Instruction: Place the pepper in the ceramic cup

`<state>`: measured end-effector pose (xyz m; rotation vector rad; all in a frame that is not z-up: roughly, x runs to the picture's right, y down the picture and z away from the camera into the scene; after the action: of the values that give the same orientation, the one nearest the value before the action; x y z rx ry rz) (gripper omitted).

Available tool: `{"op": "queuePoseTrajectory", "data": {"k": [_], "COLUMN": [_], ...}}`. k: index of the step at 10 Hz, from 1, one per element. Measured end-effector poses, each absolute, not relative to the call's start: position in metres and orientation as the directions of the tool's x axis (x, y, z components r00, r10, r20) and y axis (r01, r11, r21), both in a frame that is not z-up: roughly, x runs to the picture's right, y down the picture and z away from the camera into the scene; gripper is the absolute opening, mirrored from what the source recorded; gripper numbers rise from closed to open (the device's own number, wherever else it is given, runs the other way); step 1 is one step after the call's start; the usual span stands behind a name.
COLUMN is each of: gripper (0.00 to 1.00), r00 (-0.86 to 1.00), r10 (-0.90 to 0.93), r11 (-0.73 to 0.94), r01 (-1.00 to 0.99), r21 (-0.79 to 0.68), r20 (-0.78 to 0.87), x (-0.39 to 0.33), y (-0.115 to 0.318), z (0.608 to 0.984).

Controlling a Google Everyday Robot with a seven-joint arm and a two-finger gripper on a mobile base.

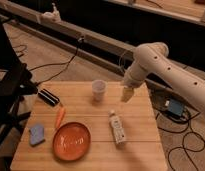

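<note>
The pepper (59,117), slender and orange-red, lies on the wooden table (141,145) just left of the orange plate's upper rim. The ceramic cup (99,90), whitish and without a handle, stands upright near the table's far edge at the middle. My gripper (127,94) hangs from the white arm (161,65) over the far right part of the table, to the right of the cup and far from the pepper. It holds nothing that I can see.
A round orange plate (71,141) lies at the front left. A white tube-shaped bottle (116,128) lies right of it. A blue sponge (36,134) sits at the left edge, a black box (48,97) at the far left. Cables cover the floor around.
</note>
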<state>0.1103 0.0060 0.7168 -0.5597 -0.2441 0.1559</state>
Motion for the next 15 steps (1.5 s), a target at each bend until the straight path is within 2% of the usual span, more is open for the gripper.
{"op": "queuePoseTrajectory", "data": {"k": [3, 7, 12, 15], "gripper": [0.64, 0.64, 0.64, 0.64], "r00": [0.947, 0.840, 0.828, 0.788], "r10": [-0.024, -0.220, -0.240, -0.288], "r11": [0.866, 0.788, 0.776, 0.745], "r01": [0.180, 0.453, 0.477, 0.542], "r21": [-0.466, -0.418, -0.412, -0.389], "r20": [0.321, 0.497, 0.507, 0.545], "x": [0.033, -0.086, -0.092, -0.125], "y": [-0.008, 0.021, 0.024, 0.038], "z": [0.719, 0.723, 0.727, 0.757]}}
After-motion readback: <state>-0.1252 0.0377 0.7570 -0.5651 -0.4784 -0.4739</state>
